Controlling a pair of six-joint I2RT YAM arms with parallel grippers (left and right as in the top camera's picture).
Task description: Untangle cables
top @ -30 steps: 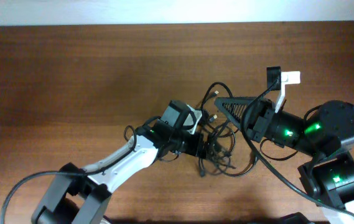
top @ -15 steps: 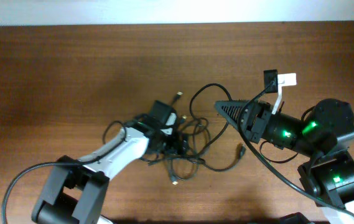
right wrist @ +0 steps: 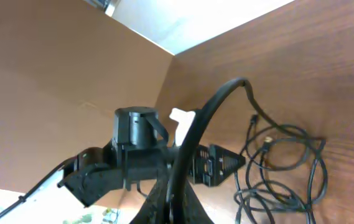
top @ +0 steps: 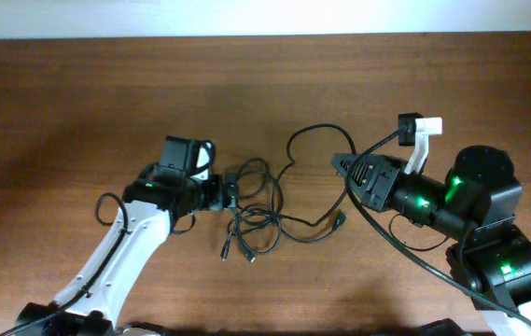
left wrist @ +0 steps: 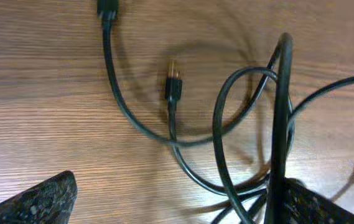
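Observation:
The cables (top: 263, 217) lie as a loose tangle of thin black cords on the table's middle, with plugs (top: 340, 220) sticking out at its edges. My left gripper (top: 228, 193) stands open at the tangle's left side. In the left wrist view, cords (left wrist: 226, 124) run between the wide-apart fingers (left wrist: 40, 199), and one strand (left wrist: 282, 112) rises against the right finger. A gold-tipped plug (left wrist: 173, 78) lies ahead. My right gripper (top: 337, 161) is shut on one cord (top: 307, 133), which arcs up and left into the tangle. In the right wrist view that cord (right wrist: 217, 102) rises from the shut gripper (right wrist: 175, 186).
The brown wooden table (top: 78, 103) ends at a white wall along the back. A thicker black robot cable (top: 405, 247) hangs beside the right arm. The left arm (right wrist: 139, 149) shows in the right wrist view, across from the tangle (right wrist: 282, 168).
The left arm has swung left and the tangle has gone left with it, stretching out from the right gripper. The right gripper stays shut on its cord, almost in place.

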